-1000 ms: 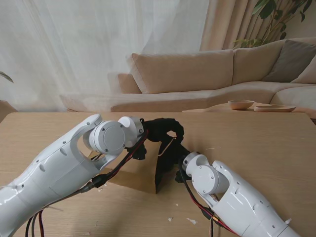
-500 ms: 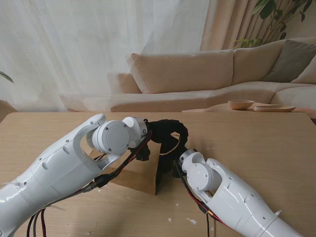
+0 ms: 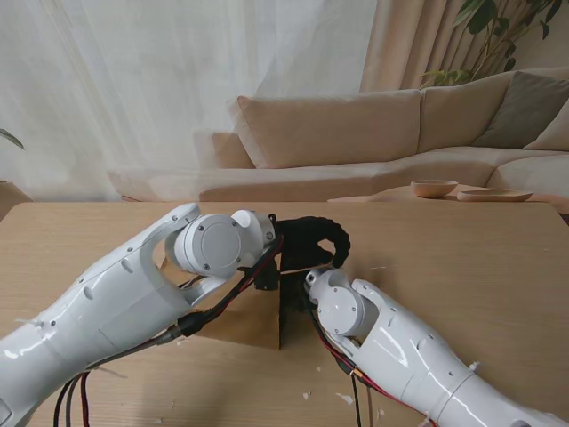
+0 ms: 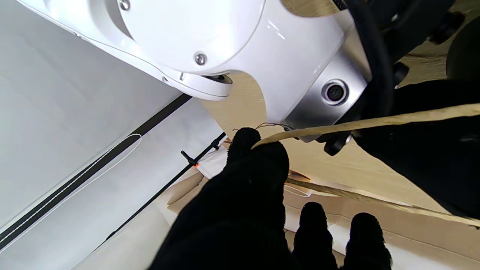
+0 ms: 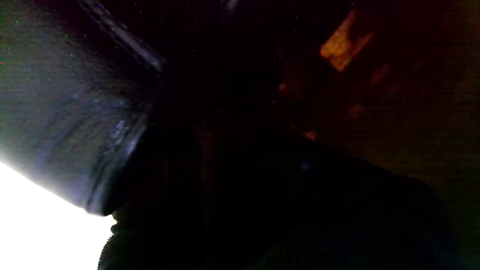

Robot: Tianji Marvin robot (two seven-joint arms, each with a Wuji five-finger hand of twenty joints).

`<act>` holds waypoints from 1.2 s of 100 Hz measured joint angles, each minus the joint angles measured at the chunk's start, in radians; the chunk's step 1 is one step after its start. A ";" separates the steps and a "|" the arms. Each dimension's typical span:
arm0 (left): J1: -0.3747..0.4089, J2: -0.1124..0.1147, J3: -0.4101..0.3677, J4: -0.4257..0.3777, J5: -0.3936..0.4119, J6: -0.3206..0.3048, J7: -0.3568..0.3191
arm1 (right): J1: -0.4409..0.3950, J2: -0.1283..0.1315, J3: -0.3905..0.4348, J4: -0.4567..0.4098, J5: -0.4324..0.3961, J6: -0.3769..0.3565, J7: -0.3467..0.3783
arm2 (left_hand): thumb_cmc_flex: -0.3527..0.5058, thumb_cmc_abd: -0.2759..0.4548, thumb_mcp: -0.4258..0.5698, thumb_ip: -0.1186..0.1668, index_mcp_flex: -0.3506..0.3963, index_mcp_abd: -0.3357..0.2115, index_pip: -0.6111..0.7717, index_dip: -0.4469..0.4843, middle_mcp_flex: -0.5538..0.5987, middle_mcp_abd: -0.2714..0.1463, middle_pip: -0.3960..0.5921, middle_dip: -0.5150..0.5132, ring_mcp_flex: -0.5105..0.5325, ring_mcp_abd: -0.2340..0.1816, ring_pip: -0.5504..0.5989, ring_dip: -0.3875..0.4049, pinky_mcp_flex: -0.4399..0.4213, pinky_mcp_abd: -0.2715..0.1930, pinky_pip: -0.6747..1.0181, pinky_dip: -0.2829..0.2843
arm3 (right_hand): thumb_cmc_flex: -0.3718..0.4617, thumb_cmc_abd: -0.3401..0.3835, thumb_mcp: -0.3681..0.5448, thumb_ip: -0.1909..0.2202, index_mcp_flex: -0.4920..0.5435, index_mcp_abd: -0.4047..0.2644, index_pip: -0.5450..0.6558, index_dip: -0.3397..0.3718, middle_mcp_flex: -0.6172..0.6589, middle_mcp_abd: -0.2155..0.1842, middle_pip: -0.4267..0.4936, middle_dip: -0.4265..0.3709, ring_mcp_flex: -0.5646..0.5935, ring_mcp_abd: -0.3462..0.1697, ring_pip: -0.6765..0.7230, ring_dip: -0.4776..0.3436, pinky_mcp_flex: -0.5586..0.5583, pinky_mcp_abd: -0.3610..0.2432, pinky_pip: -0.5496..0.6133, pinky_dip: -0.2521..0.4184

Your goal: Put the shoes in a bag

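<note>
The stand view is evenly lit by soft daylight diffused through the curtain at 11 o'clock; faint shadows are cast on the desk toward 6 o'clock. The left wrist view is bright, with glare on the white arm casing. The right wrist view is nearly black and grainy, overexposed at 7 o'clock.

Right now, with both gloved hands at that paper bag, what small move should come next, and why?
Probably pull the bag's twine handle outward with the left hand, widening the mouth: its fingers already hook the handle, and the right hand sits at the brown paper bag.
</note>
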 measured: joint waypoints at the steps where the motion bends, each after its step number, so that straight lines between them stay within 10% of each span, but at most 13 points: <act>1: 0.000 0.000 -0.001 0.000 0.001 0.000 0.000 | 0.000 0.000 0.000 -0.001 -0.003 0.001 0.004 | 0.000 0.000 0.000 0.000 0.000 0.000 0.000 0.000 0.000 0.000 0.000 0.000 0.000 0.000 0.000 0.000 0.000 0.000 0.000 0.000 | -0.002 0.000 0.000 0.000 -0.003 0.000 -0.003 -0.001 -0.007 0.000 0.000 0.000 0.000 0.000 -0.004 -0.001 -0.005 0.000 0.000 0.000; 41: 0.028 0.005 -0.043 0.003 0.069 -0.023 -0.006 | -0.082 0.074 0.090 -0.161 -0.115 0.056 0.176 | -0.016 0.008 -0.013 0.000 0.000 -0.029 0.000 -0.006 0.000 0.000 0.000 0.000 0.000 0.000 0.000 0.000 0.000 0.000 0.000 0.000 | -0.228 0.002 -0.143 0.000 -0.213 0.000 -0.192 -0.047 -0.276 -0.015 -0.164 -0.069 -0.346 -0.031 -0.298 -0.149 -0.336 0.021 -0.524 -0.144; 78: 0.056 0.010 -0.078 0.020 0.095 -0.035 0.008 | -0.294 0.124 0.304 -0.350 -0.176 0.085 0.228 | -0.016 0.009 -0.016 0.000 0.000 -0.031 0.000 -0.030 0.000 0.000 0.000 0.000 0.000 0.000 0.000 0.000 0.000 0.000 0.000 0.000 | -0.253 0.020 -0.201 0.000 -0.249 0.002 -0.233 -0.048 -0.323 -0.016 -0.166 -0.079 -0.378 -0.037 -0.324 -0.164 -0.348 0.021 -0.672 -0.120; 96: 0.078 0.016 -0.100 0.019 0.129 -0.045 0.007 | -0.410 0.138 0.410 -0.457 -0.226 0.117 0.237 | -0.060 0.015 -0.125 -0.003 -0.030 -0.078 -0.238 -0.243 -0.024 0.000 -0.016 -0.012 0.000 0.000 0.000 0.000 0.000 0.000 0.000 0.000 | -0.253 0.026 -0.201 0.000 -0.250 0.008 -0.243 -0.048 -0.323 -0.016 -0.166 -0.083 -0.378 -0.037 -0.335 -0.170 -0.348 0.021 -0.727 -0.054; 120: 0.151 0.036 -0.181 -0.001 0.224 -0.107 -0.019 | -0.537 0.154 0.528 -0.552 -0.277 0.160 0.262 | -0.251 0.016 0.071 -0.014 -0.159 -0.128 -0.519 -0.435 -0.086 -0.017 -0.070 -0.071 0.000 -0.002 0.000 -0.021 0.000 0.000 0.000 0.000 | -0.253 0.026 -0.201 0.000 -0.250 0.022 -0.243 -0.048 -0.323 -0.016 -0.166 -0.083 -0.378 -0.037 -0.335 -0.174 -0.348 0.021 -0.731 -0.045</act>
